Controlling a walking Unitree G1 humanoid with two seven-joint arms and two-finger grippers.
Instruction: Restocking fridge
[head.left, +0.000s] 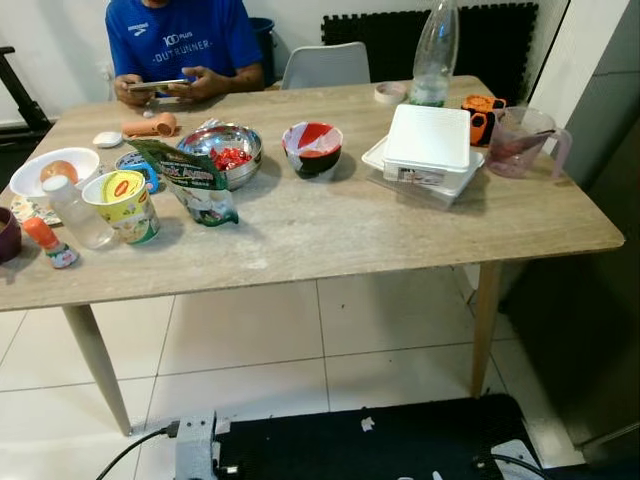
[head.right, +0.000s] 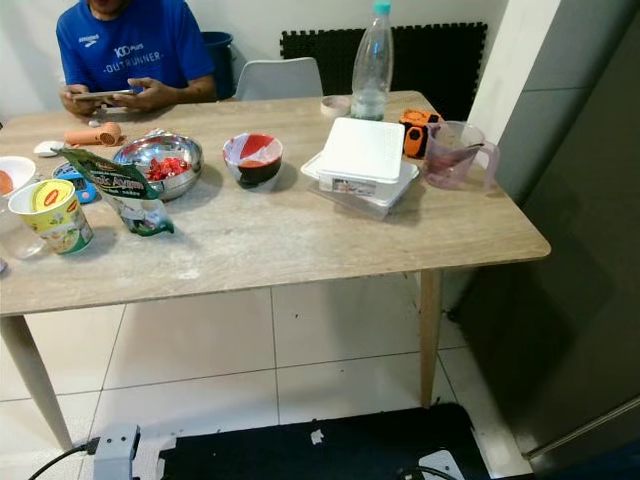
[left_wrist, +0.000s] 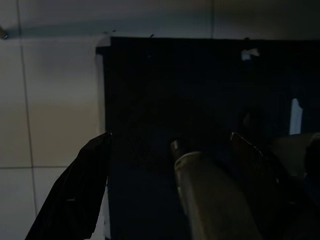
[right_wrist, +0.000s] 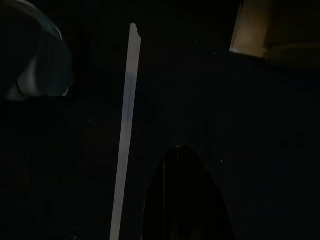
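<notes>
A: What do the eye views give us?

B: A wooden bench (head.left: 300, 235) on a tiled floor (head.left: 300, 340). Toward its right end sits a white lidded box (head.left: 428, 146) on a clear tray, with a clear bottle (head.left: 436, 45) behind it near the far edge, and an orange-and-black tape measure and a plastic jug (head.left: 520, 140) close to the right edge. Near the middle is a red-and-white bowl (head.left: 313, 148), with a steel bowl (head.left: 226, 152) of red things to its left. A green pouch (head.left: 190, 180) leans in front of the steel bowl, and a noodle cup (head.left: 124, 205) stands beside it near the left end. A person in a blue shirt (head.left: 180, 40) sits at the far edge holding a phone.

A: And the fridge?

B: The dark grey panel (head.right: 570, 230) past the bench's right end looks like it, door closed.

A: Left wrist view?

B: Dim. The left gripper (left_wrist: 170, 185) hangs over a black mat (left_wrist: 200, 85) and pale tiles, fingers (left_wrist: 70, 195) apart and holding nothing.

A: Right wrist view?

B: Very dark. One finger (right_wrist: 185, 200) of the right gripper shows; I can't tell how the fingers stand.
</notes>
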